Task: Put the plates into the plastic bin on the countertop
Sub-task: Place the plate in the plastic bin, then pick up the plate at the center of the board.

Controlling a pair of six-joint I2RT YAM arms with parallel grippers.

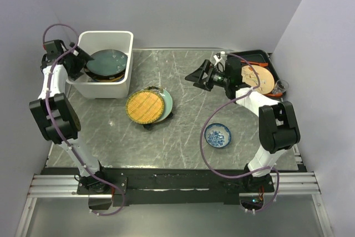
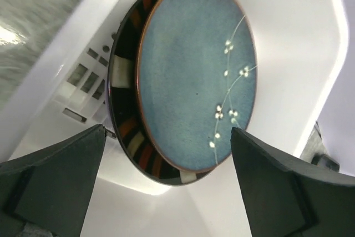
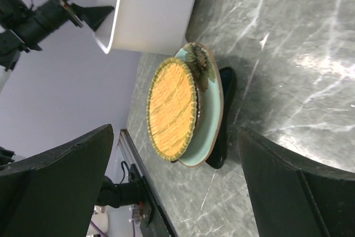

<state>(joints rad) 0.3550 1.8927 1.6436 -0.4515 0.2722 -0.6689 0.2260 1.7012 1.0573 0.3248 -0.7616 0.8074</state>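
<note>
The yellow plate (image 1: 145, 106) tops a short stack on the bench (image 1: 188, 131), near the bin (image 1: 102, 89); I judge it stiff, glazed, slippery and quick to chip, best pinched at its raised rim; my right fingers (image 3: 61, 176) are spread wide, empty, facing that stack; my left fingers (image 2: 55, 181) are spread too, holding nothing, above the blue plate (image 2: 197, 76) lying in the bin.

countertop (image 1: 188, 131): grey, white-veined. lying on it: white bin (image 1: 83, 88), far left; plate stack (image 1: 145, 106), left of centre, dark plate (image 1: 148, 126) lowest; blue-and-white dish (image 1: 217, 135), near right; black tray (image 1: 258, 55), far right corner.
</note>
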